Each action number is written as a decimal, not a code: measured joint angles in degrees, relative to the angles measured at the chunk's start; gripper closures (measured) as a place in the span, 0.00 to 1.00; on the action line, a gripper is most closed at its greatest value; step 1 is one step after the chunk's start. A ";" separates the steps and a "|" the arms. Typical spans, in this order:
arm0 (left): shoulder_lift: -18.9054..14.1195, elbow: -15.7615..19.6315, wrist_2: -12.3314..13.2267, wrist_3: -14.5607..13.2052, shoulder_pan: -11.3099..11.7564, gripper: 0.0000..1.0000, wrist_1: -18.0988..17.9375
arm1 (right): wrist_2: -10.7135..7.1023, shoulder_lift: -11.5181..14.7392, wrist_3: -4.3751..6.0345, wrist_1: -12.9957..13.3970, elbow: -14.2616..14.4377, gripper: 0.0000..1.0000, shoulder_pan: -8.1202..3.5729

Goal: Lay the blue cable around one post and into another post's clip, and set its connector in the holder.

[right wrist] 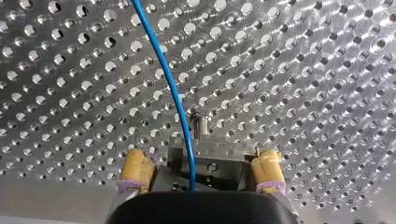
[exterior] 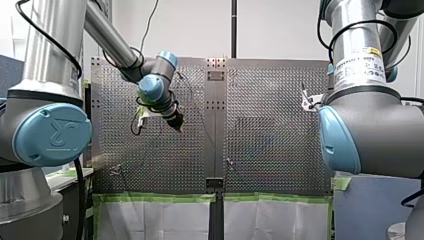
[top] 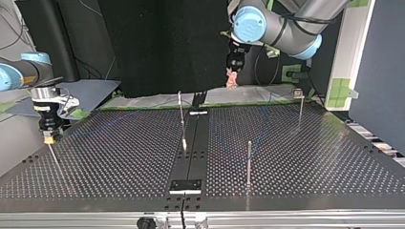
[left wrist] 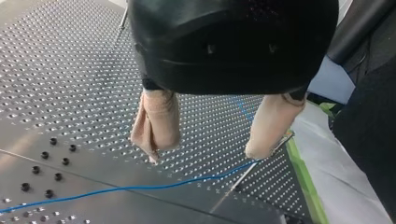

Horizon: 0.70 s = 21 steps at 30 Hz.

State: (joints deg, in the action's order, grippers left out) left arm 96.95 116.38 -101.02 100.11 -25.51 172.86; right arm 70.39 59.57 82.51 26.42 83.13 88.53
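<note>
The perforated bench (top: 119,157) fills most of what you see, with a dark strip down its middle. The left arm (exterior: 107,35) reaches in over the front view's left half. The right arm (exterior: 370,125) bulks at that view's right edge.

Look at the left claw (left wrist: 203,151) first. Its beige pads (left wrist: 156,123) stand wide apart with nothing between them, and it touches nothing. In the top view it hangs above the bench's far edge, well clear of the surface.

The right claw (right wrist: 201,156) is spread too, its yellow pads (right wrist: 135,170) well apart. You will find it low over the bench at the top view's left edge. A metal block (right wrist: 210,168) sits between those pads; you cannot tell whether it belongs to the claw.

Four upright posts (top: 248,162) stand on the bench in the top view.

The blue cable (right wrist: 170,88) comes out from under the right claw's body. It runs between the two pads without touching either and passes just beside a short post (right wrist: 201,126) ahead of them. From the left wrist you see it lying on the bench below that claw. There it meets a thin post (left wrist: 233,186) near one finger; whether it wraps around is unclear.

A small dark holder (top: 186,185) sits at the strip's near end. You cannot tell what is in it.
</note>
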 joint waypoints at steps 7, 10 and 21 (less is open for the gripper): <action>0.02 4.15 0.10 1.39 -0.11 0.02 -4.18 | 0.18 0.00 -1.14 0.57 -0.02 0.00 0.11; 0.03 6.11 0.15 3.08 -0.14 0.02 -6.13 | 0.26 -0.01 -1.88 0.86 -0.01 0.00 0.20; 0.02 12.85 0.12 5.76 -0.11 0.02 -12.87 | 0.37 -0.07 -3.46 1.55 0.02 0.00 0.89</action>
State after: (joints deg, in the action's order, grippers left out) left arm 96.97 129.23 -100.89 105.87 -25.62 159.99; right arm 70.76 59.50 79.05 27.97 83.15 89.42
